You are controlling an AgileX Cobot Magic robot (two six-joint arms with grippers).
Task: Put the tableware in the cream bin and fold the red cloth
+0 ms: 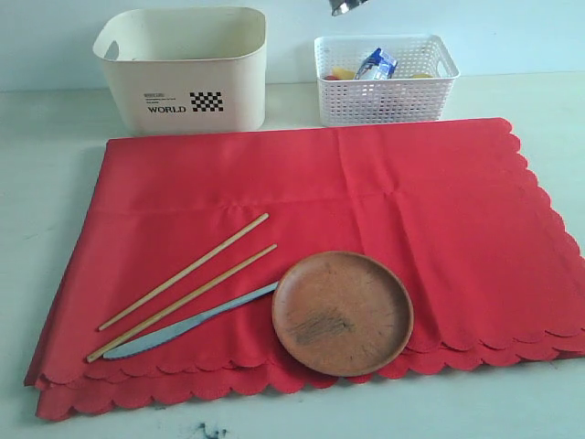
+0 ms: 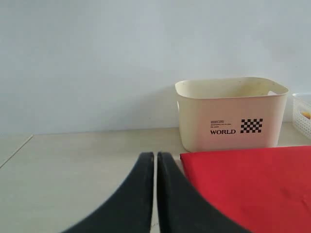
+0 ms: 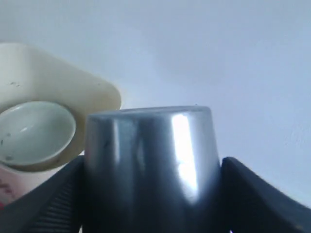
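My right gripper [image 3: 150, 167] is shut on the steel cup [image 3: 146, 141], its fingers on both sides of the cup, held high beside the cream bin [image 3: 97, 92]. A pale white bowl [image 3: 34, 131] lies inside that bin. Only the cup's bottom [image 1: 347, 5] shows in the exterior view, above the left end of the basket. On the red cloth [image 1: 411, 201], spread flat, lie two wooden chopsticks [image 1: 187, 271], a light blue knife [image 1: 183, 325] and a brown plate [image 1: 343, 313]. My left gripper [image 2: 155, 156] is shut and empty, raised over the table beside the cloth's corner [image 2: 252, 184].
A white lattice basket [image 1: 384, 91] holding a milk carton [image 1: 376, 64] and other food stands to the right of the cream bin, behind the cloth. The pale tabletop [image 1: 37, 183] runs on past the cloth's left edge.
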